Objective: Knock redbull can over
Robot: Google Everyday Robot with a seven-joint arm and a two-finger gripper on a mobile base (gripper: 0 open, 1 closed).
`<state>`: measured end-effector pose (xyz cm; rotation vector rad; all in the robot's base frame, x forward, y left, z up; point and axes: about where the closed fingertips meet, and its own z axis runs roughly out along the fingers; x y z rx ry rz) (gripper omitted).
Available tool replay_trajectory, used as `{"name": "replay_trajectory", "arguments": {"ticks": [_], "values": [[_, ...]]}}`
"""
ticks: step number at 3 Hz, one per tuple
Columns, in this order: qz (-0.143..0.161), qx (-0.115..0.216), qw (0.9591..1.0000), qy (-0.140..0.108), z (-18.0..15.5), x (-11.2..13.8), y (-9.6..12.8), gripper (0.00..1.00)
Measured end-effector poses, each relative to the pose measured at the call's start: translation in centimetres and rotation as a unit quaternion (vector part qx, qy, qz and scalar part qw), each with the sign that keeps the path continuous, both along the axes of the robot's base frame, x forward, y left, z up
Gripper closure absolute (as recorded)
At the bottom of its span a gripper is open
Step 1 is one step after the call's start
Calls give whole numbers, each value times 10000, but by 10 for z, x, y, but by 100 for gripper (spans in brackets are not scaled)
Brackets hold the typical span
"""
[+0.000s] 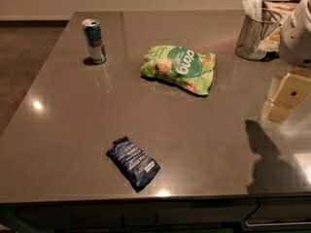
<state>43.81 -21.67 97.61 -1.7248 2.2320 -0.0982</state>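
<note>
The redbull can [94, 40] is a slim blue-and-silver can with a silver top. It stands upright near the far left corner of the grey table [73, 130]. My gripper [285, 100] is cream-coloured and hangs above the table at the right edge of the view, under the white arm [299, 33]. It holds nothing that I can see. It is far to the right of the can, with the green snack bag between them.
A green snack bag [179, 68] lies flat in the middle back of the table. A dark blue flat wrapper [132, 162] lies near the front edge. A wire mesh cup [253, 35] with napkins stands at the back right. The table's left edge drops to dark carpet.
</note>
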Motion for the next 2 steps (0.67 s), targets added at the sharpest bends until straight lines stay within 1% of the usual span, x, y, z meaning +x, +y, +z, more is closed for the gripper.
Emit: {"name": "replay_trajectory", "arguments": {"ticks": [1,2], "values": [[0,0,10000,-1,0,0,0,0],[-39,84,9999,131,2,5,2,0]]}}
